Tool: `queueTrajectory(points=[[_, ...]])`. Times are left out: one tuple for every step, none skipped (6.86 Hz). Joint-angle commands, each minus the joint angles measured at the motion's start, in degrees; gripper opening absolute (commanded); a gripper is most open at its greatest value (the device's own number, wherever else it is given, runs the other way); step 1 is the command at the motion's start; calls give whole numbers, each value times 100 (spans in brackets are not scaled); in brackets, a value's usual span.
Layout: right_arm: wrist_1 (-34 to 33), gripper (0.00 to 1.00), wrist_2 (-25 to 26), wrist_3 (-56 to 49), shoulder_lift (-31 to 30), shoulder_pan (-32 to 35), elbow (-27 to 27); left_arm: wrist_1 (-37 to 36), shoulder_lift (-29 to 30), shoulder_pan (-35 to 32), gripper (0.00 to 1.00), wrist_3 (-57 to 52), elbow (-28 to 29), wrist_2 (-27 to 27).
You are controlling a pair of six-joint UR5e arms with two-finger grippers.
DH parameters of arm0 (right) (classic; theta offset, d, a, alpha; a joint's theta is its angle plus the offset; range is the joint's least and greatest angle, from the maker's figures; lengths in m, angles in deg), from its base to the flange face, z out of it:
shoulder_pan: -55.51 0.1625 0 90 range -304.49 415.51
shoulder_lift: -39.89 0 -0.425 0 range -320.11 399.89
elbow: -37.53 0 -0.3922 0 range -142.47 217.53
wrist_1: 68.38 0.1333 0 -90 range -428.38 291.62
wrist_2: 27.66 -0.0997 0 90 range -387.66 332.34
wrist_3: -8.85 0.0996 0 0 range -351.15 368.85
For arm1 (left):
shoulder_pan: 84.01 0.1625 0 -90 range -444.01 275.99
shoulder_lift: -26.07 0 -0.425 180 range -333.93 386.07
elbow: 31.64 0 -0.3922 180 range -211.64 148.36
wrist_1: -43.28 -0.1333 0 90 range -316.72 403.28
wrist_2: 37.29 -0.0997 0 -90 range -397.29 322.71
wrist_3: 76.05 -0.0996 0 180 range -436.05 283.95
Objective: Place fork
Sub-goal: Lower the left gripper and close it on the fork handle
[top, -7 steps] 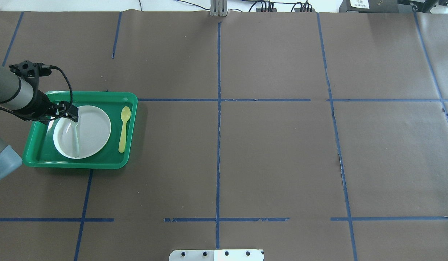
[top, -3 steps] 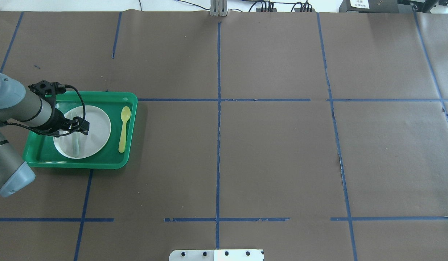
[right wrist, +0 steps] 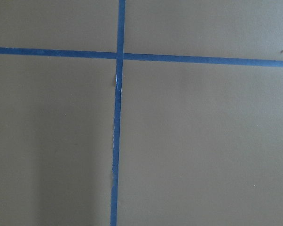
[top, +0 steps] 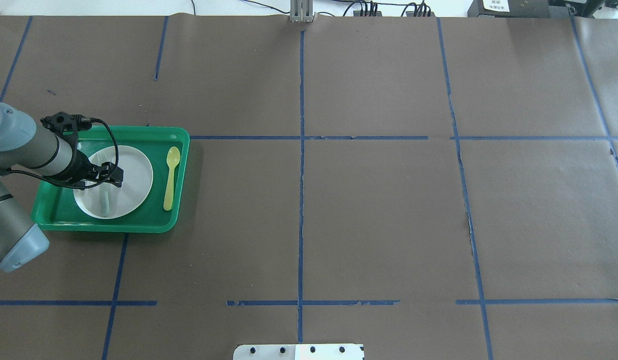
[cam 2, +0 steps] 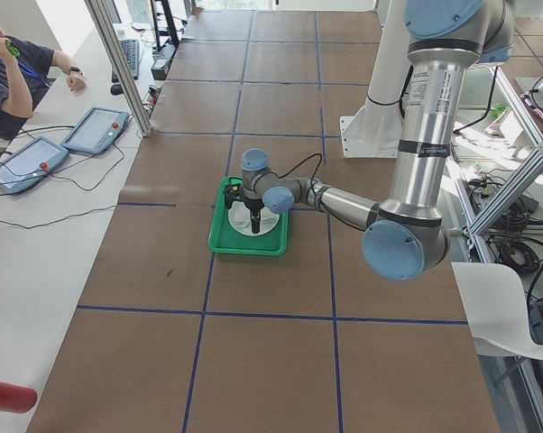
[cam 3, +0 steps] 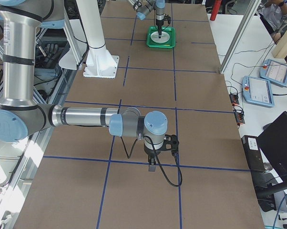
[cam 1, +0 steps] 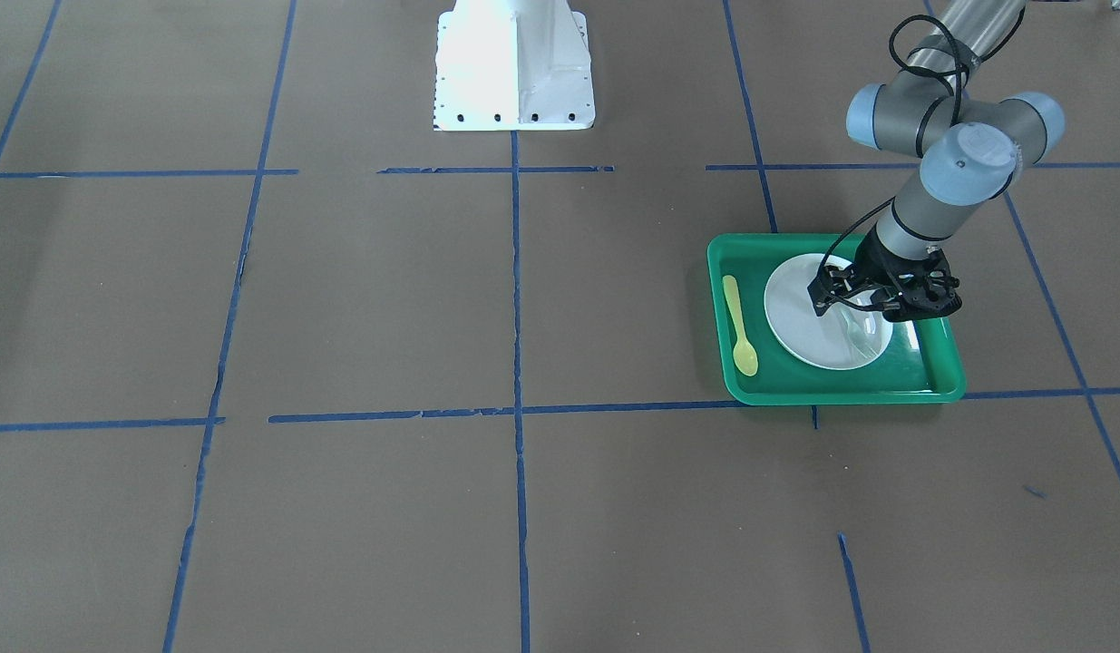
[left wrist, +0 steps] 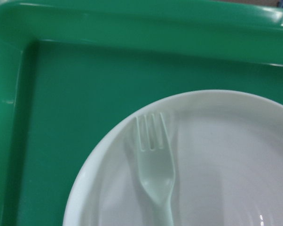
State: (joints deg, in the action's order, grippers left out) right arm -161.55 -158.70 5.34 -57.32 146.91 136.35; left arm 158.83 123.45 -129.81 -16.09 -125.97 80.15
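1 pale translucent plastic fork lies on the round white plate under the left claw, whose grip I cannot tell; likely light, slippery: pinch mid-handle.

Silver-grey tubular arms, pale blue joint caps, black left claw, looping black cable, white pedestal.

A broad table covered in brown paper bears a grid of blue tape lines. Beside the table, a white desk holds two blue-grey control tablets.
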Motion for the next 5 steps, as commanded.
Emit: queueTrajectory(points=[[0,100,0,-1,0,0,-3,11,1,0,79,7,11,24],[0,100,0,-1,0,0,-3,11,1,0,79,7,29,25],[0,100,0,-1,0,0,-3,11,1,0,74,7,3,25],[0,100,0,-1,0,0,-3,2,1,0,57,7,-32,33],[0,100,0,8,0,0,-3,2,1,0,38,7,-32,33]])
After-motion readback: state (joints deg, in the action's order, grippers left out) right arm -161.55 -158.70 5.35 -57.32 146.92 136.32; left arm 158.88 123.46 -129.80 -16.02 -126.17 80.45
